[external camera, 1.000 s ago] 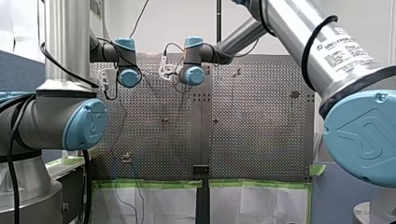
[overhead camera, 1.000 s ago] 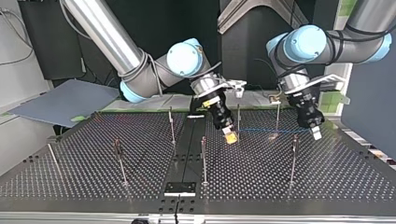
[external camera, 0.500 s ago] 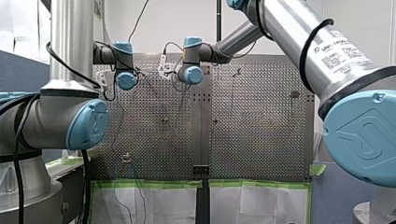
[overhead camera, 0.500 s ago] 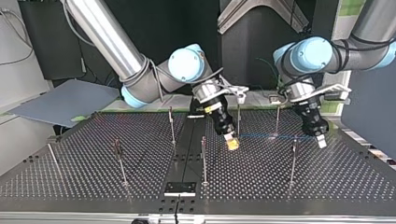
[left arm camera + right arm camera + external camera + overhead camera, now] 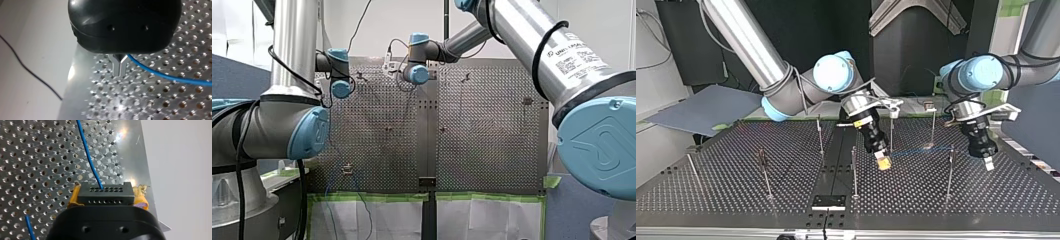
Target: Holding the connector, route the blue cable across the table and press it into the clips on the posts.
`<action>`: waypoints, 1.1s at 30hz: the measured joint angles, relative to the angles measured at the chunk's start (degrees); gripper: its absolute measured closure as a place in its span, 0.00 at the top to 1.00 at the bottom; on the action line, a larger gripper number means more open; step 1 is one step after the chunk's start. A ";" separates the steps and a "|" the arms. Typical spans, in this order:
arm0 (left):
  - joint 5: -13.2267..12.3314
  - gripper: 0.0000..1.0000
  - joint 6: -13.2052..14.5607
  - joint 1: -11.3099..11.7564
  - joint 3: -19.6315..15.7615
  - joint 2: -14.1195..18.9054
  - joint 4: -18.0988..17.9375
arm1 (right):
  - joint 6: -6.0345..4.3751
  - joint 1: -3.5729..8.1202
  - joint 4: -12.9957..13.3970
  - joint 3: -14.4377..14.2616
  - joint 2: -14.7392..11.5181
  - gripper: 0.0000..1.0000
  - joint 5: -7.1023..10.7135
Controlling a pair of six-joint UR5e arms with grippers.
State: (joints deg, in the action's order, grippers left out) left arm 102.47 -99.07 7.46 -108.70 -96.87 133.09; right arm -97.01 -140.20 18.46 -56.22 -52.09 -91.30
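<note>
In the right wrist view my right gripper (image 5: 108,195) is shut on a black connector (image 5: 105,191), clamped between yellow pads (image 5: 74,196). The blue cable (image 5: 87,155) leaves the connector's face and runs ahead over the perforated plate. In the top view that gripper (image 5: 882,162) hangs low near the table's middle, beside a thin post (image 5: 891,132). The cable (image 5: 923,150) stretches from it toward my left gripper (image 5: 987,161) at the view's right. In the left wrist view my left gripper (image 5: 120,68) has its metal fingers shut together, with the cable (image 5: 160,75) coming out at them.
Several thin posts stand on the perforated table (image 5: 736,200), among them one (image 5: 933,127) behind the cable and one (image 5: 950,172) in front of it. A black bracket (image 5: 828,201) sits at the near edge. Green tape (image 5: 372,197) lines the table's edge in the front view.
In the top view my left gripper has moved toward the right and nearer the camera, pulling the cable along. My right gripper has shifted slightly nearer with the connector.
</note>
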 joint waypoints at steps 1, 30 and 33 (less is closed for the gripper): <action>-0.47 0.00 -0.05 0.02 0.22 -0.48 0.00 | 0.01 0.04 -0.24 0.28 0.00 0.00 -0.20; -5.87 0.74 -10.65 1.74 2.15 -6.97 2.06 | 0.03 0.24 -3.82 3.06 0.23 0.00 -2.07; -5.67 1.00 -11.68 1.82 2.12 -6.05 3.45 | 0.12 0.12 -4.15 3.06 0.67 0.00 -2.11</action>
State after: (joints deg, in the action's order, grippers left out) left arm 96.80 -110.75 9.27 -106.58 -102.92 136.54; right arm -96.89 -140.08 14.31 -53.16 -51.41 -93.41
